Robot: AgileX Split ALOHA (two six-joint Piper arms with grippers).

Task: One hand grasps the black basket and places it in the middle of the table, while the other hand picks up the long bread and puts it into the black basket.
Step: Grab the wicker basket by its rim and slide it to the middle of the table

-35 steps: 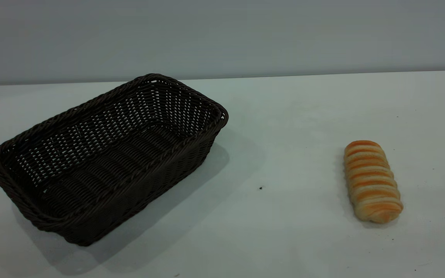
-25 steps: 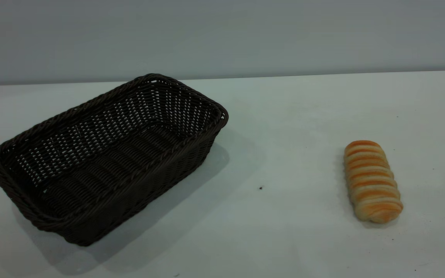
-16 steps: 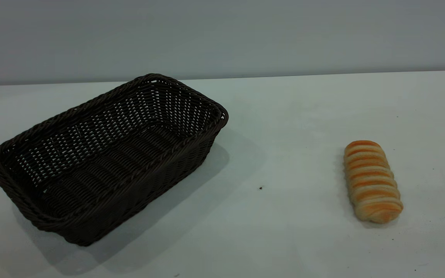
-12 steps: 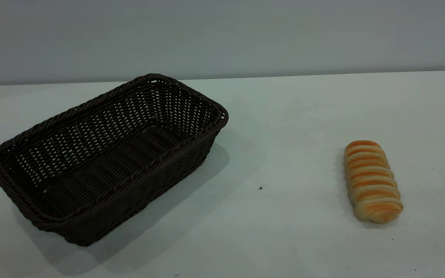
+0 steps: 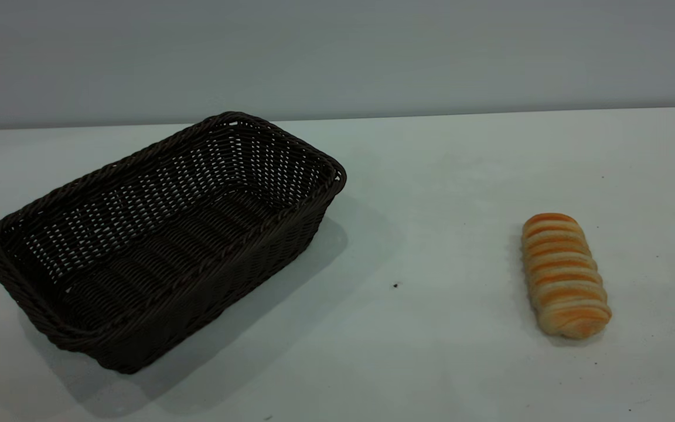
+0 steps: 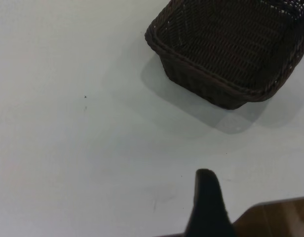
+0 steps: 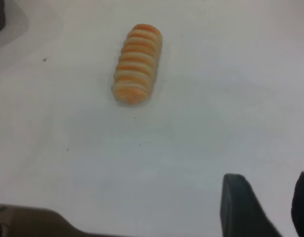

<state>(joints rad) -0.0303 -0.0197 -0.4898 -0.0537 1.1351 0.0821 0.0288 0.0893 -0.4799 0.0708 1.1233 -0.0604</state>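
Nothing moved; long bread [image 7: 137, 64] well apart from right pincer [image 7: 268, 205]

Bare lab-style test bench: plain white table [image 5: 443, 176] with few dark specks, blank grey wall [image 5: 337, 53] along 12 o'clock, only staged props, no household or shop clutter

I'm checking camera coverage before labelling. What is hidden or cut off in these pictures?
- Left pincer: left wrist view's edge leaves only one finger; open or shut unclear.
- Basket: that view's edges crop its far part.
- Both arms: outside the exterior view.
- Right pincer: right wrist view crops its second finger.
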